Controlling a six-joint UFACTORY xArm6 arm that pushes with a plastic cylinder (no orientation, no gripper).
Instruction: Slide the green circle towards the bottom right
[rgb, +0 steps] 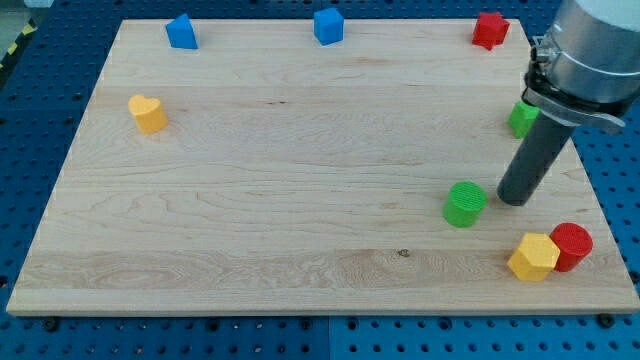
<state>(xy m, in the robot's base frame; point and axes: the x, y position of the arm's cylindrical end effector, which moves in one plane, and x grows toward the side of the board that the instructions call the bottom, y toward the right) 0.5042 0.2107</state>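
Nearest the view's bottom, at the right corner of the desk (250, 260), a yellow hexagon block (533, 257) and a red cylinder (572, 246) touch each other, both close to the bottom and right edges. Just above and to their left stands the green circle (465, 203), upright on its flat end; being round, it shows no long axis and no facing direction. Bare wood separates it from the yellow and red pair, and wide open board stretches to its left. My tip (513, 199) rests just beside the green circle on its right, apart from it or barely so. No hand exists on this arm, only the rod, so spread or pressed together cannot be told. Farther up, a second green block (521, 118) sits partly hidden behind the rod near the right edge. At the left sits a yellow heart (148, 113). Along the top edge are a blue block (181, 32), a blue cube (328, 26) and a red block (490, 30).
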